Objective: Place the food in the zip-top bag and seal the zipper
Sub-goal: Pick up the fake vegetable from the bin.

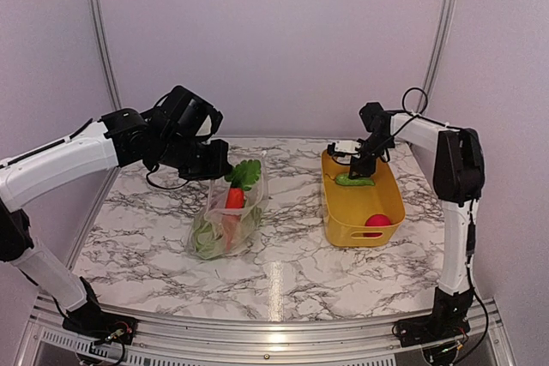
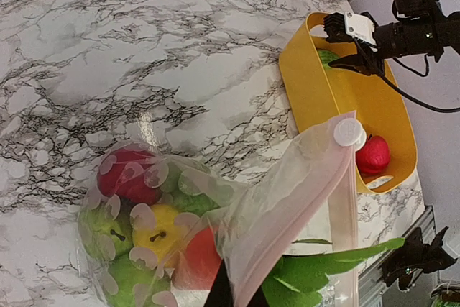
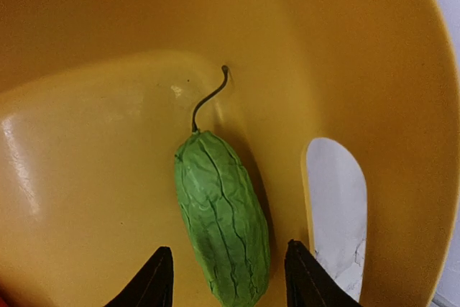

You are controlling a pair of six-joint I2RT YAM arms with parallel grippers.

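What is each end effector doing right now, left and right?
Left end effector: closed, pinching the zip-top bag at its mouth.
Right end effector: open, straddling the cucumber in the yellow basket, not gripping it.

Clear crinkly zip-top bag (image 1: 225,227) lies centre-left on the marble table (image 1: 146,255), its far mouth end raised and open; the zipper (image 2: 284,213), a pale pink strip, is unsealed, with its white slider (image 2: 350,133) at one end. Printed on the bag: red apple (image 2: 118,174), yellow lemon (image 2: 162,231), green apples (image 2: 100,224); inside it, a red-orange vegetable (image 2: 198,257) whose green leaves (image 2: 316,271) poke out past the mouth. Outside the bag, in the yellow basket (image 1: 330,203) well to its right: a ridged green cucumber (image 3: 223,221) with curly stem, on its side at the far end, and a red fruit (image 1: 377,221) at the near end.
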